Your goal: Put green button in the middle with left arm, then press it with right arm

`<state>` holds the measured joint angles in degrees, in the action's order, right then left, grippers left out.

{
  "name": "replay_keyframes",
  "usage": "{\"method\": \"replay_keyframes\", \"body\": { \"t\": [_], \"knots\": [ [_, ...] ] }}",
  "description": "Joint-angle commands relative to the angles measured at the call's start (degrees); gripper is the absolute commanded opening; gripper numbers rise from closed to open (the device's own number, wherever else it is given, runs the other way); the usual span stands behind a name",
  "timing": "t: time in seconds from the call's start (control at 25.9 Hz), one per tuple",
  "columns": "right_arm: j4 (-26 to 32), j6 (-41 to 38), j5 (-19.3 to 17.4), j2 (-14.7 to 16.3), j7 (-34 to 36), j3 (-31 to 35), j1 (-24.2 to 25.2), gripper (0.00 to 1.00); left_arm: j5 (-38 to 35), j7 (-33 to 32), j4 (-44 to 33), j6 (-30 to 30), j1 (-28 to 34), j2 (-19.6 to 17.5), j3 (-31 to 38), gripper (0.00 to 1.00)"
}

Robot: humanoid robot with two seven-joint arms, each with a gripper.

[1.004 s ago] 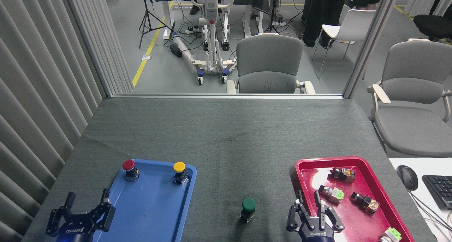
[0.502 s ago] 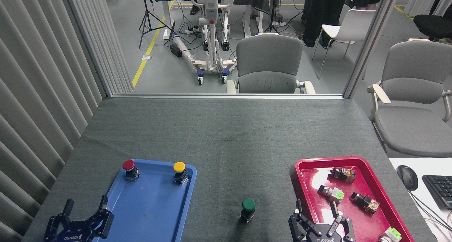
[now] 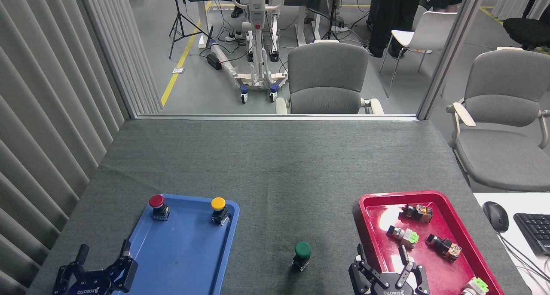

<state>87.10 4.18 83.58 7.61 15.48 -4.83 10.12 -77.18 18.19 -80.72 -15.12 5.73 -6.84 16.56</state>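
The green button (image 3: 302, 255) stands upright on the bare dark grey felt of the middle (image 3: 275, 192), between the two trays and near the front edge. My left gripper (image 3: 102, 252) sits low at the bottom left, over the blue tray's near left corner, fingers spread open and holding nothing. My right gripper (image 3: 381, 254) is at the bottom edge, over the near left edge of the red tray, well to the right of the button. Its fingers are spread open and empty.
The blue tray (image 3: 184, 260) holds a red-capped button (image 3: 157, 206) and a yellow-capped button (image 3: 219, 209) at its far end. The red tray (image 3: 386, 217) carries several small switch parts. A mouse (image 3: 495, 216) and keyboard (image 3: 535, 231) lie at the right.
My right gripper has drawn back slightly toward the bottom edge and its fingers have spread apart. The left gripper has drawn back slightly too. The green button has not moved.
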Motion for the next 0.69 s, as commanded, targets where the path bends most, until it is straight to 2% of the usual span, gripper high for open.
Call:
{"method": "replay_keyframes", "body": {
  "t": [0.0,0.58,0.66],
  "knots": [
    [0.0,-0.2,0.0,0.1,-0.4,0.1,0.0,0.99,0.0,0.0,0.0,-0.1,0.0,0.0,0.1,1.0],
    [-0.1,-0.2,0.0,-0.1,-0.4,1.0,0.0,0.99,-0.1,0.0,-0.4,-0.6,-0.1,0.0,-0.5,1.0],
    [-0.1,-0.2,0.0,-0.1,-0.3,1.0,0.0,0.99,-0.1,0.0,-0.8,-2.3,-0.1,0.0,-0.5,1.0]
  ]
}}
